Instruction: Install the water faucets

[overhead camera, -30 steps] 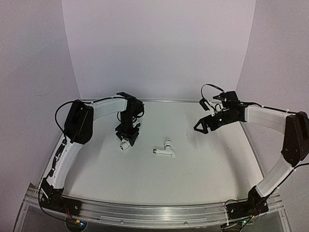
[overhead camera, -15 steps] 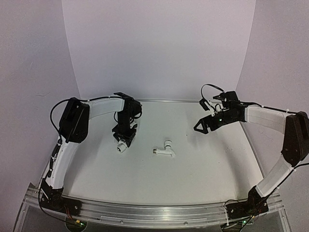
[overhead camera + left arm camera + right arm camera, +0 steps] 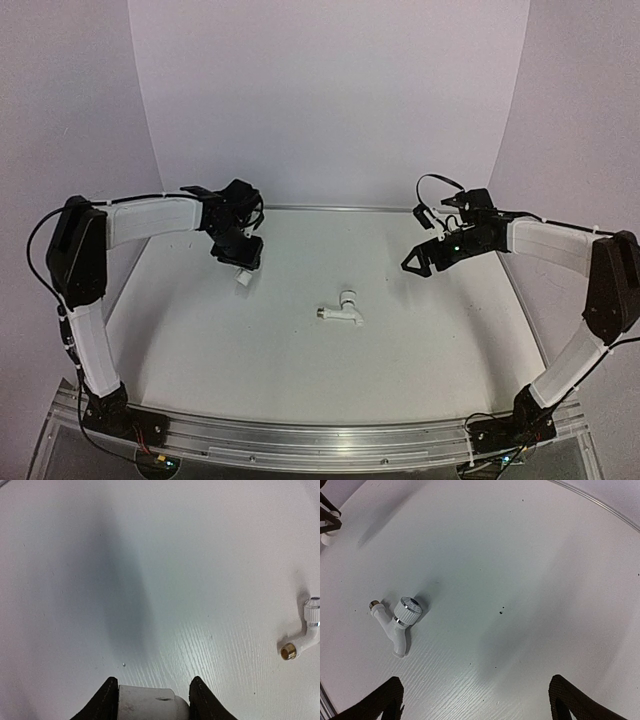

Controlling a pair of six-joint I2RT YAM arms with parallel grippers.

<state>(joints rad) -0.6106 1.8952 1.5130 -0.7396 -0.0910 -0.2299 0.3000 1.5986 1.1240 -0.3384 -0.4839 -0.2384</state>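
Note:
The white tap (image 3: 341,309) with bent spout, ribbed knob and brass threaded end lies on the table's middle; it also shows in the right wrist view (image 3: 396,622) and at the right edge of the left wrist view (image 3: 304,637). My left gripper (image 3: 241,268) is shut on the short white cylindrical fitting (image 3: 150,704) and holds it above the table at the back left, left of the tap. The fitting's tip (image 3: 243,281) shows below the fingers. My right gripper (image 3: 418,262) is open and empty, raised to the right of the tap.
The white table (image 3: 400,350) is ringed by a clear raised rim (image 3: 520,290) and white walls behind. A metal rail (image 3: 300,440) runs along the near edge by the arm bases.
My left arm has swung back and to the left, lifting the fitting higher off the table. The right arm and the tap have not moved.

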